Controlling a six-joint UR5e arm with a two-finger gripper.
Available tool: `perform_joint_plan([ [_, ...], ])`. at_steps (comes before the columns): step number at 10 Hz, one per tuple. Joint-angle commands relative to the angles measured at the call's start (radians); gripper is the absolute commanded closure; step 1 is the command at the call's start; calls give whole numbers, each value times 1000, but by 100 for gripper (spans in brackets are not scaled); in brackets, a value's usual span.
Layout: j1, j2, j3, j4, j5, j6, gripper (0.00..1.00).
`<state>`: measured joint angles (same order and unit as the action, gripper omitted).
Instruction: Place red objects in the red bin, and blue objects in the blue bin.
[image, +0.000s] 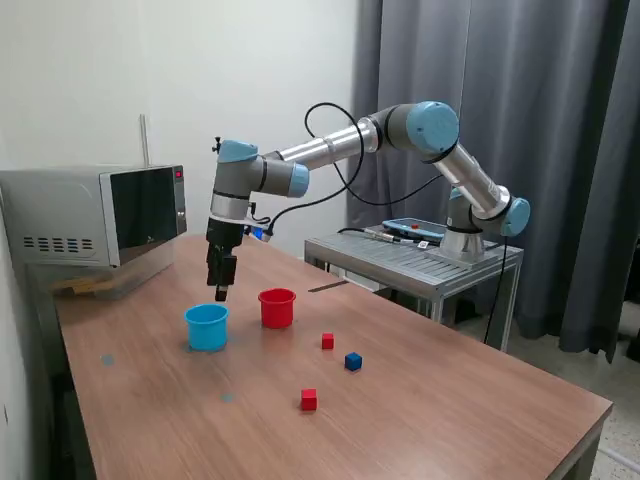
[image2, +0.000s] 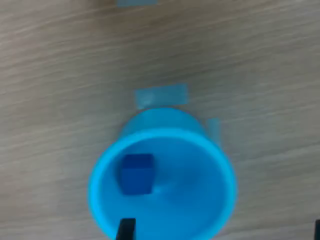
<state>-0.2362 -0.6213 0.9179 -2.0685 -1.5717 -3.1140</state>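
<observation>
We take the blue bin (image: 207, 326) as our landmark: it stands upright on the wooden table (image: 420, 420), and the wrist view looks straight down into it (image2: 162, 182). Inside we see one dark blue cube (image2: 136, 173) resting on the bottom near the wall. Pale blue tape patches (image2: 161, 96) lie on the wood touching or just beside the cup's base.

The red bin (image: 277, 307) stands just beside the blue bin, on the exterior view's right of it; we cannot see whether anything lies inside. Further to that side, well apart from the blue bin, a small red cube (image: 327, 341) and a second blue cube (image: 353, 361) sit near each other on the bare wood, and another red cube (image: 309, 400) lies closer to the table's front edge.

The gripper (image: 221, 291) hangs above the blue bin, pointing down, holding nothing we can see. In the wrist view one dark fingertip (image2: 125, 229) shows over the bin's rim and the other sits at the far edge of the picture, so the jaws stand wide.

Beyond the blue bin, on the exterior view's left, a microwave (image: 100, 215) sits on the table.
</observation>
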Motion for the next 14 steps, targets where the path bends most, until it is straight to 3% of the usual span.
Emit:
perform_joint_plan([
  [1,61,-26,25,68,1,29,0],
  [3,112,-92,88,100,7,46,0],
  [5,144,-161,169,102,7,136,0],
  [9,245,-256,304,136,7,168,0],
  [14,287,-261,407,128,9,209,0],
])
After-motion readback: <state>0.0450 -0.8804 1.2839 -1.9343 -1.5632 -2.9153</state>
